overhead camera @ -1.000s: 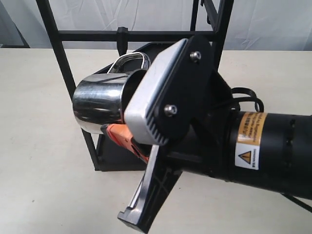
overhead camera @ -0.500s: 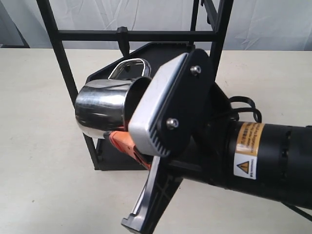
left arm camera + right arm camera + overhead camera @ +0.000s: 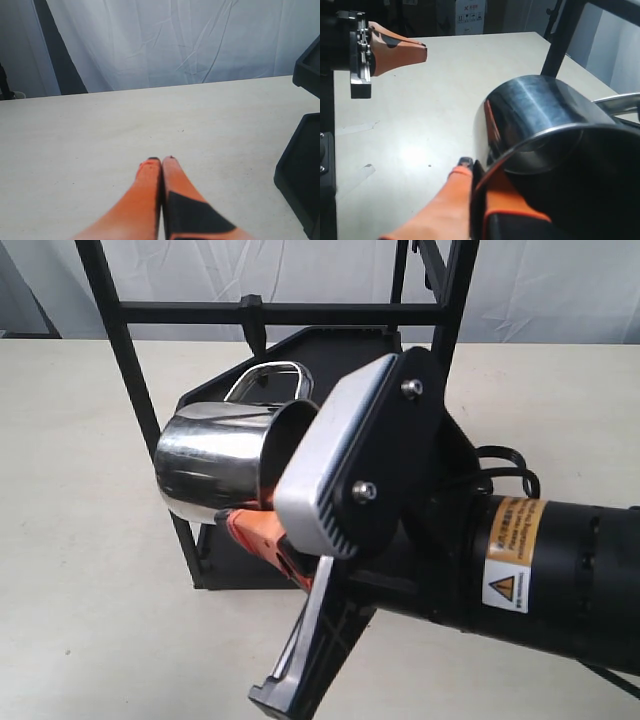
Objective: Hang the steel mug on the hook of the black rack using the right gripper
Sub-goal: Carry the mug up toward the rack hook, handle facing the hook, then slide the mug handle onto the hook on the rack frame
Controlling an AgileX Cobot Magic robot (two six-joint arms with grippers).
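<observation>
Yellow warning label (image 3: 512,553) text blurred, unreadable.

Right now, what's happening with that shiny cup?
Right hand clamps the steel mug by its rim, mug tipped sideways. Left hand shut, idle. The hook above, unobstructed.

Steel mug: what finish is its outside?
Shiny mirror-polished silver steel mug, reflecting dark streaks; the exterior view shows it best.
</observation>
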